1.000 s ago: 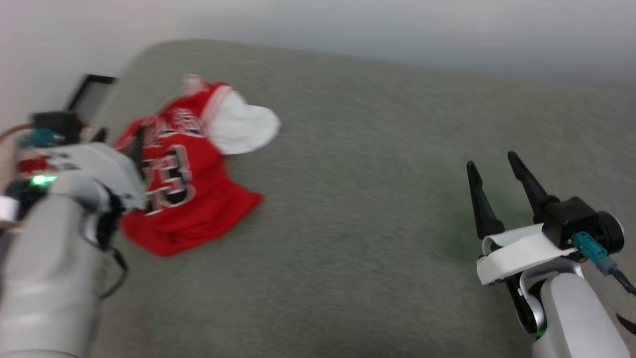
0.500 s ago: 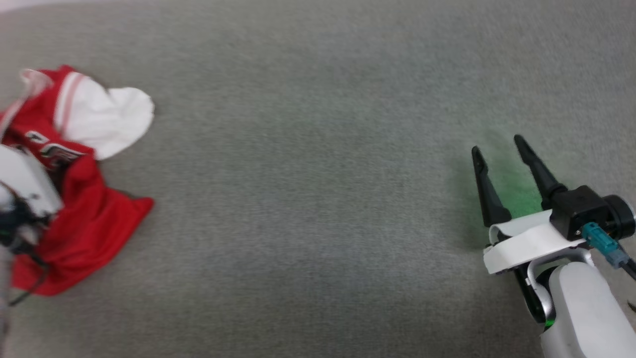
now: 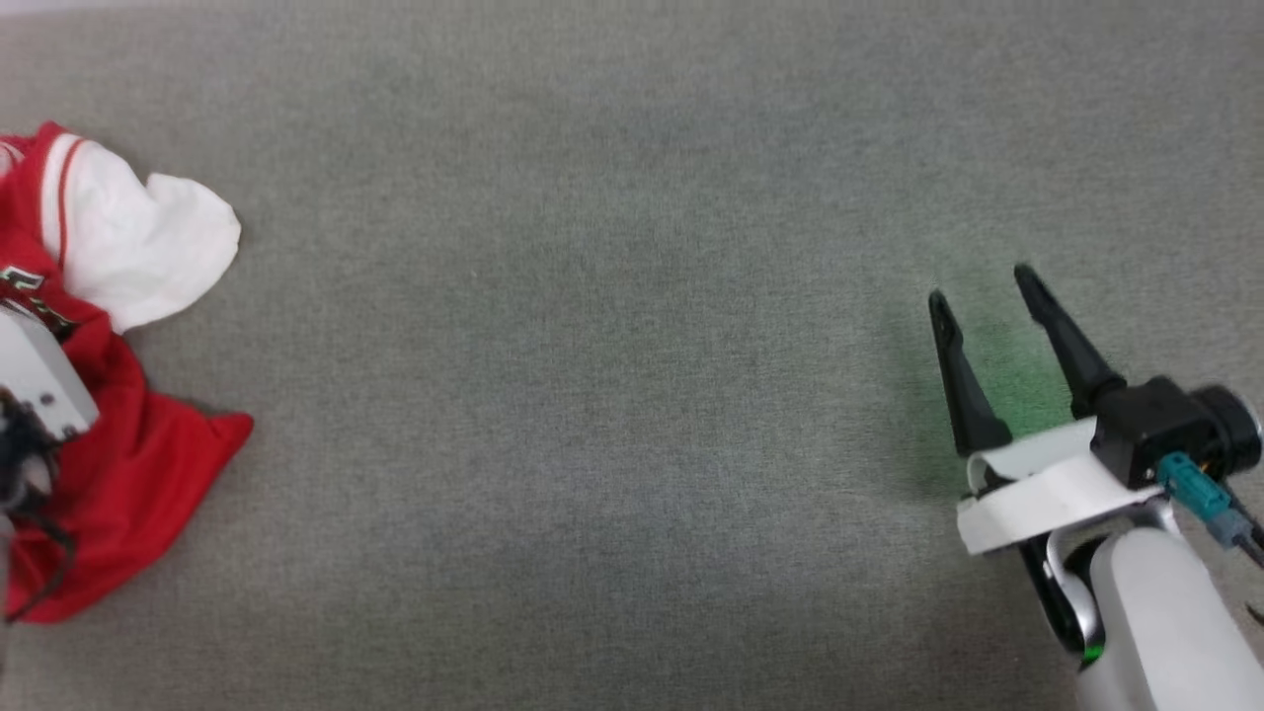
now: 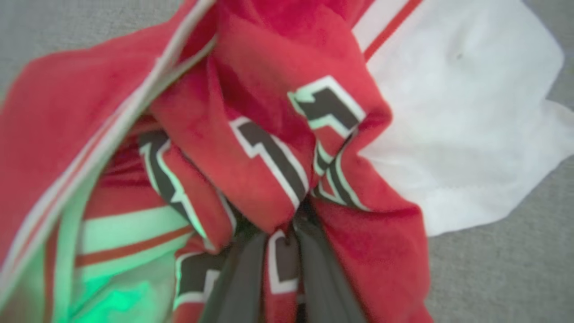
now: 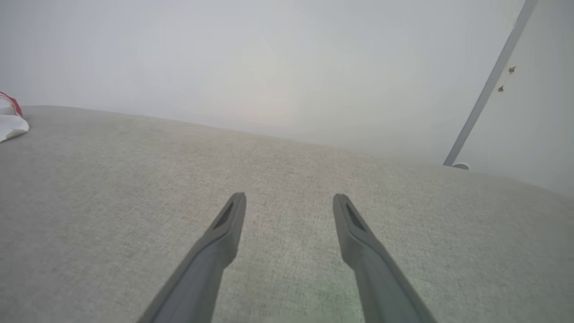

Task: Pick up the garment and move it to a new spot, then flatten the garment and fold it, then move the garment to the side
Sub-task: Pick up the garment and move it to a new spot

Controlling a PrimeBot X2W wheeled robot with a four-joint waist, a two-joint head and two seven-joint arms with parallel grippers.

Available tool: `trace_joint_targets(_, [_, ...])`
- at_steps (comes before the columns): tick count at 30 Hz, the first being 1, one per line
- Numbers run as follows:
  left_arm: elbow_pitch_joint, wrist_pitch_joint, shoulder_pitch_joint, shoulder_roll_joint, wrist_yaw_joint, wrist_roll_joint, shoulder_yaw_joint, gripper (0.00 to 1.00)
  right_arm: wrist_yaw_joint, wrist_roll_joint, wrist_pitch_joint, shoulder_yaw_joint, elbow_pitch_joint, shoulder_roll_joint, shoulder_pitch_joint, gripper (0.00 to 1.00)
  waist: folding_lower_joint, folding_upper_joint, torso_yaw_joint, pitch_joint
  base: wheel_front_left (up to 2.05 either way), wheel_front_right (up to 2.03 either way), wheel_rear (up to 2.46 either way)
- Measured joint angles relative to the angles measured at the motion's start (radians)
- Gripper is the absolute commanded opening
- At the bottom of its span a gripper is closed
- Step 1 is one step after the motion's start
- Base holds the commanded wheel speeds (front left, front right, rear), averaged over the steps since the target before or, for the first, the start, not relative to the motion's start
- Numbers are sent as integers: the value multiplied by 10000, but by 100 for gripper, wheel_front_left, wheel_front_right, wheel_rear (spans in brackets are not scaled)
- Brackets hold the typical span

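The garment (image 3: 138,464), a red jersey with a white sleeve, lies bunched at the far left of the grey surface (image 3: 612,395). In the left wrist view its red folds with black, white-edged lettering (image 4: 269,152) crowd the picture. My left gripper (image 4: 287,229) is shut, with a fold of the garment pinched between its dark fingers. In the head view that arm's pale wrist housing (image 3: 35,380) sits on top of the garment, hiding the fingers. My right gripper (image 3: 982,288) hovers open over bare surface at the right, with nothing between its fingers (image 5: 224,229).
The grey fabric surface stretches wide between the garment and the right gripper. A pale wall (image 5: 287,67) rises behind its far edge. In the right wrist view a small bit of red-and-white cloth (image 5: 11,123) lies at the left edge.
The head camera has swung, so the garment now sits at the left edge. The left gripper has shut on the garment, which is more bunched. The right gripper has stayed open.
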Motion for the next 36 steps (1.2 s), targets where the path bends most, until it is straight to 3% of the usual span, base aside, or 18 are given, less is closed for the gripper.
trace_joint_targets(4, [-82,-1164,285,-219,12,52,-257,0,0,48,2,-100,272,82,348,100,0,0,78,-522,0,0,0])
trace_joint_targets(7, [-422,-1664,305,-704,-33,-201,-305,0,0,81,2,-79,343,201,628,100,0,0,193,-1030,0,0,0])
trace_joint_targets(12, [-2151,-1804,214,-1089,-33,-957,-736,0,0,146,0,-228,318,334,1014,100,0,0,354,-1846,0,0,0])
trace_joint_targets(18, [-5014,-1051,696,-1325,-33,-1814,-1864,0,0,201,0,-662,142,552,1338,100,0,0,302,-2500,0,0,0])
trace_joint_targets(26, [-7902,263,761,-1891,-33,-2322,-2963,0,0,424,0,-1080,-247,830,1412,100,0,0,-428,-2564,0,0,0])
trace_joint_targets(31, [-8251,1045,135,-2911,-33,-2351,-4050,0,0,646,0,-1373,-437,922,1290,100,0,0,-1117,-2270,0,0,0])
trace_joint_targets(36, [-7233,834,-646,-3605,-33,-2075,-5055,0,0,1043,0,-1503,-462,959,1058,100,0,0,-1942,-1796,0,0,0])
